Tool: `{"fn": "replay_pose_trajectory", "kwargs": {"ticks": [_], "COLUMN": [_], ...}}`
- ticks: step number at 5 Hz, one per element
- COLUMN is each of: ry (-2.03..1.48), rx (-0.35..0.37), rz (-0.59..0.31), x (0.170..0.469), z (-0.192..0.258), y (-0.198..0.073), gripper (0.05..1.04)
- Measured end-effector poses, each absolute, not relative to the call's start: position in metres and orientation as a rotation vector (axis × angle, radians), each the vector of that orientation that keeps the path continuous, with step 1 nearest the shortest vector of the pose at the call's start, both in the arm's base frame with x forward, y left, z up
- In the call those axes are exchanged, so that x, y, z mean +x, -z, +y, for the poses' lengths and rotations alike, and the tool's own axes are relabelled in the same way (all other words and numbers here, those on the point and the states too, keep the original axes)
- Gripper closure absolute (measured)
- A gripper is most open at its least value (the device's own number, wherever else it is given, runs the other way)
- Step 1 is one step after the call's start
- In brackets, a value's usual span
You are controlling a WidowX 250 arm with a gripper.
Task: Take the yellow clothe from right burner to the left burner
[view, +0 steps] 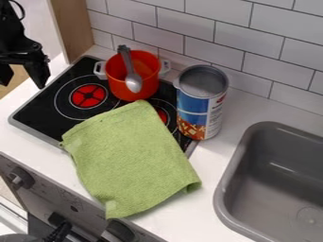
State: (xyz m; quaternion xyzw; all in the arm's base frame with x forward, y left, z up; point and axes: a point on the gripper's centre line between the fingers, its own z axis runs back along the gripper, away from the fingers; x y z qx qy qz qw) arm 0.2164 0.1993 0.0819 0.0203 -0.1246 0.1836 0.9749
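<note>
At the upper left, beside the stove's left edge, my gripper [24, 78] hangs with its two fingers spread and nothing between them. A yellow-green cloth [129, 158] lies over the front right of the black stove and onto the white counter in front. It partly covers the right burner [163, 116], whose red centre shows at the cloth's upper right edge. The left burner [88, 96] is uncovered, with a red centre and white rings. The gripper is left of the cloth and apart from it.
An orange pot [144, 81] with a grey spoon [131, 71] in it stands at the stove's back. Right of it is a tall blue can [200, 104]. A grey sink [234, 168] is set in at the right, and black knobs [21, 177] line the stove front.
</note>
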Motion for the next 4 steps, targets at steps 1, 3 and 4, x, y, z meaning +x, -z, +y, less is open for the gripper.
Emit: {"fn": "replay_pose_trajectory", "kwargs": {"ticks": [1,3,4], "ry": [-0.370,-0.234,-0.139], "rx": [0.024,0.022,0.010], "rz": [-0.226,-0.197,-0.180], "x": [0.215,0.216,0.217], "z": [0.195,0.152,0.111], "y": [-0.074,-0.070,-0.071], "gripper": [0.083,0.083,0.110]}}
